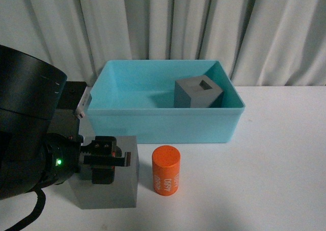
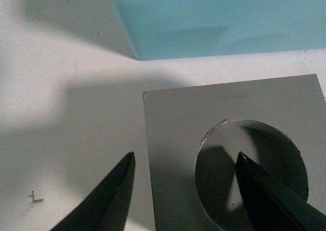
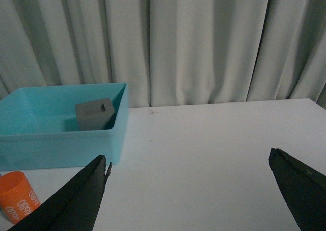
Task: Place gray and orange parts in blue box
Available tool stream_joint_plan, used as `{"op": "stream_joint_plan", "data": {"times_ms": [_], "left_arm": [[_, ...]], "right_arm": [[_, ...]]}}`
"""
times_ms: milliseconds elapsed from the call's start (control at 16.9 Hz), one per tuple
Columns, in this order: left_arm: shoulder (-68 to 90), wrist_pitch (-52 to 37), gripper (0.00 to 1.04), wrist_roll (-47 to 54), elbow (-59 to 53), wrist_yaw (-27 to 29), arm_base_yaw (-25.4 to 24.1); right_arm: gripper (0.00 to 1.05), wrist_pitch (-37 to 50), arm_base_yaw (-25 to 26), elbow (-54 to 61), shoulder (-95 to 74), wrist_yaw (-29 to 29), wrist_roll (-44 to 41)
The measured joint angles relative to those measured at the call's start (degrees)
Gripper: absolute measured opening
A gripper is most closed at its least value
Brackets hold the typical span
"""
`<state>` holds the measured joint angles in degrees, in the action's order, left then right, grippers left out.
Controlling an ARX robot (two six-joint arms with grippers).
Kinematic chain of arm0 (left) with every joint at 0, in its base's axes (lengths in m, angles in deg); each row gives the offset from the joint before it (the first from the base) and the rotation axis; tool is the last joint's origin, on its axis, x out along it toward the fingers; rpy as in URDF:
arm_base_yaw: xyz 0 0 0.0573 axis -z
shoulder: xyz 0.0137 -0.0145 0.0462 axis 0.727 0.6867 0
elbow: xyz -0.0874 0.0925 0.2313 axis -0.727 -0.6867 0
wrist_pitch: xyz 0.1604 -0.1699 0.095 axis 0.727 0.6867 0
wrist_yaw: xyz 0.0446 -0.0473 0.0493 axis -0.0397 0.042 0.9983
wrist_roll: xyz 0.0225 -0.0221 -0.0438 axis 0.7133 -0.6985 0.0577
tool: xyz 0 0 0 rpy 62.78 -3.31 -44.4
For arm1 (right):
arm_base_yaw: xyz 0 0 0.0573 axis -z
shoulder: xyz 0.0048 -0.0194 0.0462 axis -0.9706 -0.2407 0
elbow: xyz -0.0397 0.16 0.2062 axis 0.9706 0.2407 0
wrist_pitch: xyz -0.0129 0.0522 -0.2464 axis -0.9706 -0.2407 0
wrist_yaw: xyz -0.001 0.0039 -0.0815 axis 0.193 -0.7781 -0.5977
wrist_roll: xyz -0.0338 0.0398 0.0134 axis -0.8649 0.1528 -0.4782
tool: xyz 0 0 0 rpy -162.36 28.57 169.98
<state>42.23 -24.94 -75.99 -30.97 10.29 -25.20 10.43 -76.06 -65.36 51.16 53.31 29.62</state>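
The blue box [image 1: 163, 125] stands at the table's middle back. A gray cube with a square recess [image 1: 198, 92] lies inside it at the right. A second gray cube [image 1: 125, 193], with a round recess [image 2: 254, 175], sits on the table in front of the box's left end. The orange cylinder [image 1: 166, 170] with white digits stands upright to its right. My left gripper [image 1: 104, 162] is down at this cube, part-open and closing. In the left wrist view [image 2: 186, 157] one finger is over the recess and the other is beyond the cube's edge. My right gripper [image 3: 188, 157] is open and empty over bare table.
White curtains [image 1: 204, 22] hang behind the white table [image 1: 275, 159]. My left arm's black body [image 1: 25, 124] fills the front view's left side. The right wrist view shows the box [image 3: 61, 139], the cube inside it [image 3: 94, 113] and the cylinder [image 3: 18, 195] off to one side.
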Motion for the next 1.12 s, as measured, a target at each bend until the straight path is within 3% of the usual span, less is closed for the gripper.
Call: {"op": "stream_joint_plan", "data": {"times_ms": [237, 414, 651, 888, 1124], "left_arm": [[-1.6, 0.2, 0.24, -0.3, -1.3, -0.2, -0.1], [-5.2, 3.0, 0.21, -0.8, -3.0, -1.0, -0.2], [-20.4, 15.4, 0.2, -2.1, -1.1, -3.1, -1.3], [-25.1, 19.8, 0.2, -4.1, 13.7, -3.4, -1.1], [-10.2, 18.8, 0.2, -5.3, 29.6, -2.4, 1.9]], "right_arm": [[0.98, 0.0, 0.0, 0.0, 0.0, 0.0, 0.0], [0.98, 0.0, 0.0, 0.0, 0.0, 0.0, 0.0], [0.98, 0.0, 0.0, 0.0, 0.0, 0.0, 0.0], [0.98, 0.0, 0.0, 0.0, 0.0, 0.0, 0.0], [0.98, 0.0, 0.0, 0.0, 0.0, 0.0, 0.0]]}}
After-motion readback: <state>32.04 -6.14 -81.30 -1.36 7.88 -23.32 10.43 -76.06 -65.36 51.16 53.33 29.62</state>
